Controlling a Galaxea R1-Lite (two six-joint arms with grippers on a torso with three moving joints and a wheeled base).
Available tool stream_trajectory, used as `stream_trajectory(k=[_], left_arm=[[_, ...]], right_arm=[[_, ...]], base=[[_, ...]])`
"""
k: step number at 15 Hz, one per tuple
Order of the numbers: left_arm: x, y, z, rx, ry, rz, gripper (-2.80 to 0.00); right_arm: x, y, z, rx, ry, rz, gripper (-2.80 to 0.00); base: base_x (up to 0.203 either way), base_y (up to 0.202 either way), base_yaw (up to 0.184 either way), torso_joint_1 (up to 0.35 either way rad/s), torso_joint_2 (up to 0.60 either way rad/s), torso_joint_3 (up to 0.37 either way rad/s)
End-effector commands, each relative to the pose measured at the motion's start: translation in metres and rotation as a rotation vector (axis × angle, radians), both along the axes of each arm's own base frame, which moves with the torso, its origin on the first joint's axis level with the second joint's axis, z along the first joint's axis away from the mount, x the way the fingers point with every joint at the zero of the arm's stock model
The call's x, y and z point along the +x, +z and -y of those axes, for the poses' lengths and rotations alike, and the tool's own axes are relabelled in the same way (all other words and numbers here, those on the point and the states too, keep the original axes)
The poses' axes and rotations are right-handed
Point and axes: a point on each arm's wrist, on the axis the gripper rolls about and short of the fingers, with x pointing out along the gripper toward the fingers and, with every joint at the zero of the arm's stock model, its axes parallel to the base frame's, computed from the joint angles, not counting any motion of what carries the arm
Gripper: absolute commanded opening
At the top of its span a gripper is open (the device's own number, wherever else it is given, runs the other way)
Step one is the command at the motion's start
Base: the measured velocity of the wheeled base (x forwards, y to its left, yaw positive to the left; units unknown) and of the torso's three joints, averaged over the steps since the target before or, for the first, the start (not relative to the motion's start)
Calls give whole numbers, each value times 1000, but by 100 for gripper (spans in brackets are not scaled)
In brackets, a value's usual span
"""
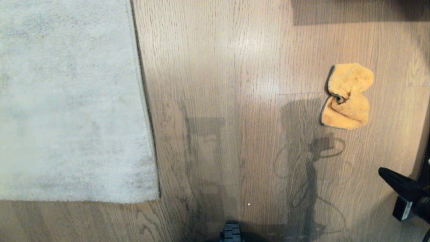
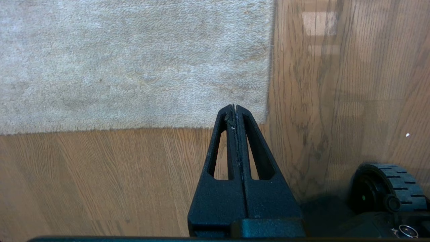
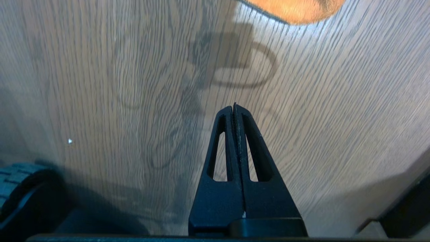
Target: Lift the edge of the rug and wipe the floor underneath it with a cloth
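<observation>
Lying crumpled on the floor (image 1: 235,84), the cloth (image 1: 347,95); both end effectors pressed together, empty.

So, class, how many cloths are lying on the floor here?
1. The cloth lies crumpled on the floor, right of the rug. Others outside the views can't be ruled out.

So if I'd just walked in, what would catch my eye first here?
Probably the cloth, a crumpled orange-yellow rag lying alone on the floor over on the robot's right. Next, the big pale grey rug on the left, lying flat, its straight rug edge running down the planks. The right gripper pokes in at the lower right, shut and empty, short of the cloth.
</observation>
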Motion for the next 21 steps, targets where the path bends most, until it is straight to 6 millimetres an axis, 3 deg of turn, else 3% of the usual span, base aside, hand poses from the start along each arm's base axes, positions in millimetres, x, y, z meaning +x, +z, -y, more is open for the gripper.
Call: stream_trajectory(k=[1,10,21], left_arm=[[0,0,0,0,0,2,-280],[0,0,0,0,0,2,-280],[0,0,0,0,0,0,-280]], right_arm=[[-6,3,0,-1,2,21,-280],[-43,-8,1,1,-2,-91,-280],[-74,-14,2,-3,-12,-67,-280]], base=[[0,0,0,0,0,0],[0,0,0,0,0,0],[0,0,0,0,0,0]])
